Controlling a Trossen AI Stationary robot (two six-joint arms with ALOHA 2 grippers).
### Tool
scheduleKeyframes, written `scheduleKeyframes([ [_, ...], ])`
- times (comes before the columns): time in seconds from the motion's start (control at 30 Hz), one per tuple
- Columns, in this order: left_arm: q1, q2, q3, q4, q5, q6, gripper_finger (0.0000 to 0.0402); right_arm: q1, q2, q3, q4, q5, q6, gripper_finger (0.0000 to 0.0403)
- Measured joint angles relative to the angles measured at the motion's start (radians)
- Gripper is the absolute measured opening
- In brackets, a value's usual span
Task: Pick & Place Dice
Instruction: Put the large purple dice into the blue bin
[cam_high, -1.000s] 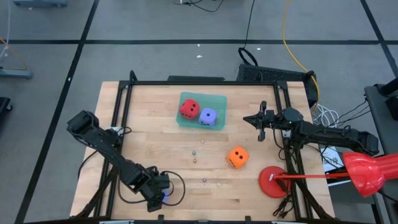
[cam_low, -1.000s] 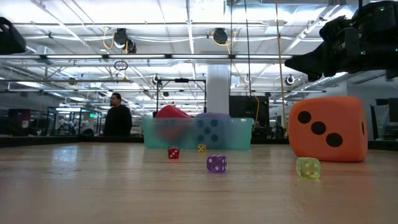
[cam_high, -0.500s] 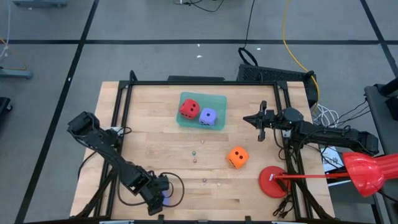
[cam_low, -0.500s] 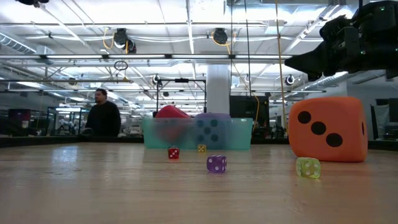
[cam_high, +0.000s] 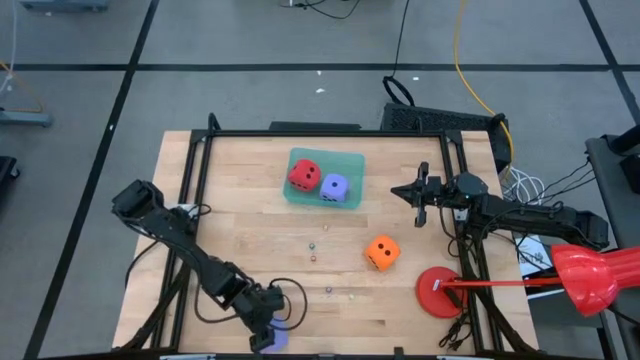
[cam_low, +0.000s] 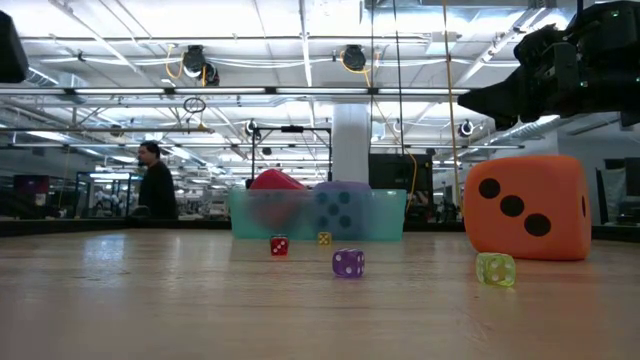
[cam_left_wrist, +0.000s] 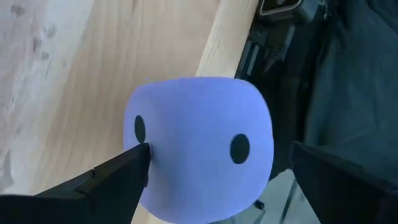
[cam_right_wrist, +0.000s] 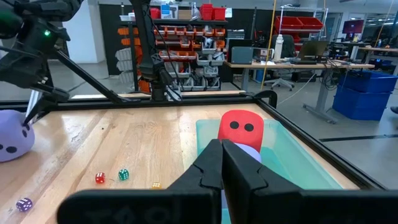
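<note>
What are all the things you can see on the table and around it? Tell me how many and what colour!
Big dice in tray: two, red die and purple-blue die, inside the teal tray at the table's far middle.
Orange die: one, on bare wood right of centre.
Second purple-blue die: one, at the near table edge, between the left gripper's fingers.
Tiny dice: several, red, yellow, purple, green, mid-table.
Red disc: one, near right corner.
Person: one, dark clothes, far behind.
Left gripper: open around the die.
Right gripper: shut, right of the tray.
</note>
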Motion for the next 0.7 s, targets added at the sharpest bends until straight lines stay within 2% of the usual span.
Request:
scheduleKeyframes([
  [0.13,0.02,-0.002,0.001,-0.017,0.032,0.009,0.0377,0.0,0.0,0.0,0.0,0.0,0.0,0.0],
  [0.37,0.005,-0.005,0.005,-0.255,-0.017,-0.045,0.0368,0.0,0.0,0.0,0.0,-0.001,0.0,0.0],
  [0.7,0.008,-0.011,0.01,-0.466,-0.048,-0.008,0.0367,0.0,0.0,0.0,0.0,0.0,0.0,0.0],
])
